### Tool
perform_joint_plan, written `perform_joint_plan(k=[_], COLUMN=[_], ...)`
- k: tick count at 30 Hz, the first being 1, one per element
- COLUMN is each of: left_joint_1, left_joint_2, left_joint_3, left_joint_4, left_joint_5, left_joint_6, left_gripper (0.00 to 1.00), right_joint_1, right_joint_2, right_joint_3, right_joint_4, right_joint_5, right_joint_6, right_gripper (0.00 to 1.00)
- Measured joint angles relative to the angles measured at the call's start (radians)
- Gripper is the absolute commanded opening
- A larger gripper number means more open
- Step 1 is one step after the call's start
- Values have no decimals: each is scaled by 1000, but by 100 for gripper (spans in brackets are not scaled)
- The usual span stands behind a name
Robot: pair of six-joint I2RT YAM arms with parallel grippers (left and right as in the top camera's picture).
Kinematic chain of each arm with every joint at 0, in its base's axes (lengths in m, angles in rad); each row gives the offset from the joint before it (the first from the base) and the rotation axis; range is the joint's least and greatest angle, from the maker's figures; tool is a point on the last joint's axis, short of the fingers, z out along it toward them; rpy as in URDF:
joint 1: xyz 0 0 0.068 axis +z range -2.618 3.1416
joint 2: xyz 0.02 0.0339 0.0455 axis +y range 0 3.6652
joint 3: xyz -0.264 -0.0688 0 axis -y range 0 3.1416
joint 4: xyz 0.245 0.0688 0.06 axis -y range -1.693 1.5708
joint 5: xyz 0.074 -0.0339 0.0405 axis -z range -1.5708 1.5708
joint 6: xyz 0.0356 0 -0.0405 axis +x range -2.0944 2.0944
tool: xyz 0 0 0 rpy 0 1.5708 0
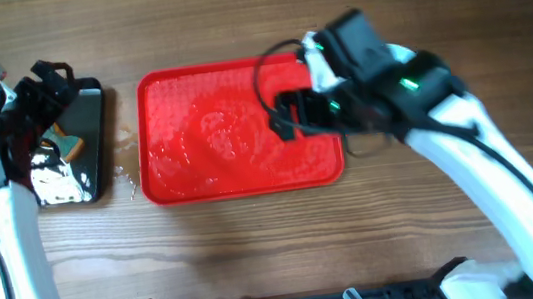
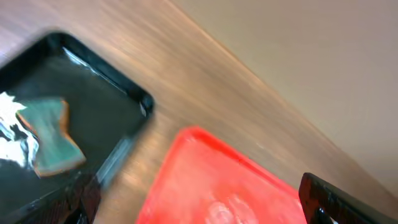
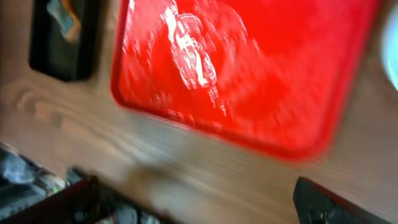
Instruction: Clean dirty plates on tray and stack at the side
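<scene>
The red tray lies in the middle of the table with a wet sheen on its floor and no plate on it. It also shows in the left wrist view and in the right wrist view. Part of a plate shows behind my right arm in the overhead view. A pale white-blue edge beside the tray is part of this plate. My left gripper is open and empty above the black tray. My right gripper is open and empty over the red tray's right part.
A smaller black tray stands left of the red tray, holding a green and tan sponge and water glare. Small water drops lie between the trays. Bare wood runs along the front.
</scene>
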Motion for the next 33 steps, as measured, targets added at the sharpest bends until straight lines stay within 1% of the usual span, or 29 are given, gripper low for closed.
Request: perform_joint_plan(k=[1, 3, 7, 9, 13, 20, 23, 27, 29, 33], left_joint_1=[0, 0, 0, 0, 0, 0, 0, 0, 0, 0], left_joint_2=[-32, -57, -60, -60, -60, -60, -60, -60, -60, -60], left_joint_3=[0, 0, 0, 0, 0, 0, 0, 0, 0, 0], left_joint_4=[-58, -117, -140, -140, -140, -140, -140, -140, -140, -140], left_joint_5=[36, 69, 93, 96, 99, 99, 99, 99, 99, 99], left_joint_6=[0, 0, 0, 0, 0, 0, 0, 0, 0, 0], left_gripper=[100, 100, 100, 100, 100, 100, 100, 100, 100, 100], right_joint_1=[3, 8, 9, 9, 9, 9, 9, 6, -38, -192], right_joint_2=[-77, -140, -190, -189, -189, -189, -192, -263, -322, -412], right_joint_3=[1, 0, 0, 0, 0, 0, -2, -5, -5, -30], right_joint_4=[-86, -194, -306, -324, -303, -333, -275, -114, -81, -57], right_joint_5=[33, 67, 93, 94, 94, 94, 132, 170, 173, 149], right_joint_6=[-2, -4, -5, -5, -5, -5, -16, -76, -96, -122], right_gripper=[100, 100, 100, 100, 100, 100, 100, 100, 100, 100])
